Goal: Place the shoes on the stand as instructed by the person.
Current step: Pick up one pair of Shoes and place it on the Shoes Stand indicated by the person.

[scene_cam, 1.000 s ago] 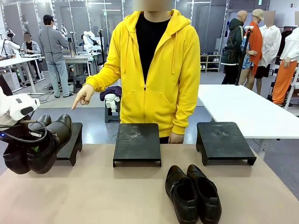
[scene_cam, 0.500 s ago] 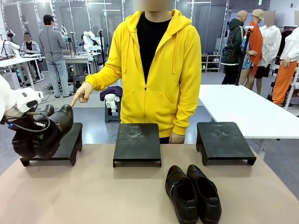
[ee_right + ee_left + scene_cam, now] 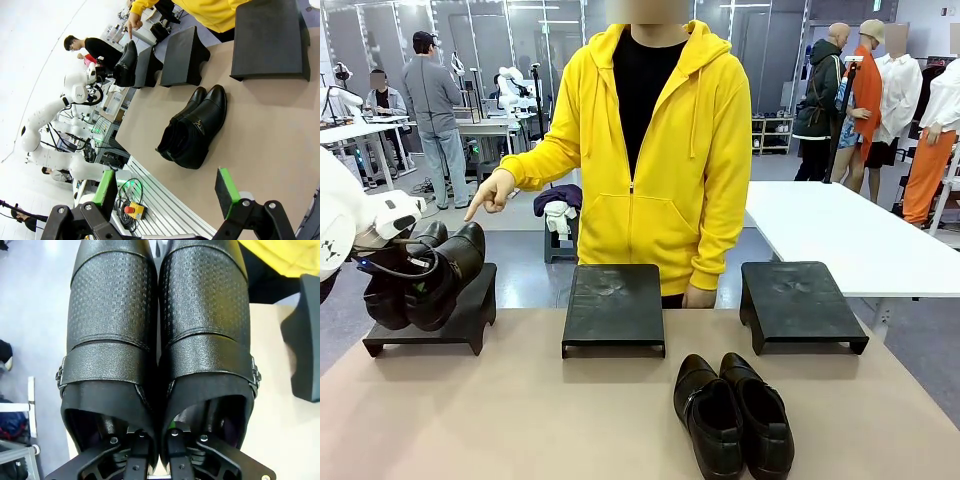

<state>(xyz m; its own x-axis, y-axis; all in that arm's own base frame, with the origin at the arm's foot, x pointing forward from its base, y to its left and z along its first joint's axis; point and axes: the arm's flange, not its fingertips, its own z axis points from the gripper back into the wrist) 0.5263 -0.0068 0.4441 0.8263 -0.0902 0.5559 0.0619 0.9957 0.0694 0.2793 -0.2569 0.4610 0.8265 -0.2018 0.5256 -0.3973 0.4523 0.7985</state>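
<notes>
My left gripper [image 3: 155, 452] is shut on one pair of black shoes [image 3: 422, 275], its fingers inside the openings and pinching the two inner walls together. The pair hangs tilted, toes up, with its heels low over the left stand [image 3: 435, 322]. The person [image 3: 650, 150] in a yellow hoodie stands at the far side, and a hand [image 3: 490, 193] points down at that stand. The second pair of shoes [image 3: 732, 415] lies on the table at the near middle-right, also in the right wrist view [image 3: 192, 127]. My right gripper [image 3: 165, 192] is open above the table's near edge, with nothing in it.
Two more black stands sit in the row: a middle stand [image 3: 613, 303] and a right stand [image 3: 800, 298], both bare. The tan table [image 3: 520, 420] has free room at the near left. A white table [image 3: 840, 235] stands behind on the right.
My left arm has carried the held pair to the right, from beside the left stand to over its top. The person's pointing hand rose slightly.
</notes>
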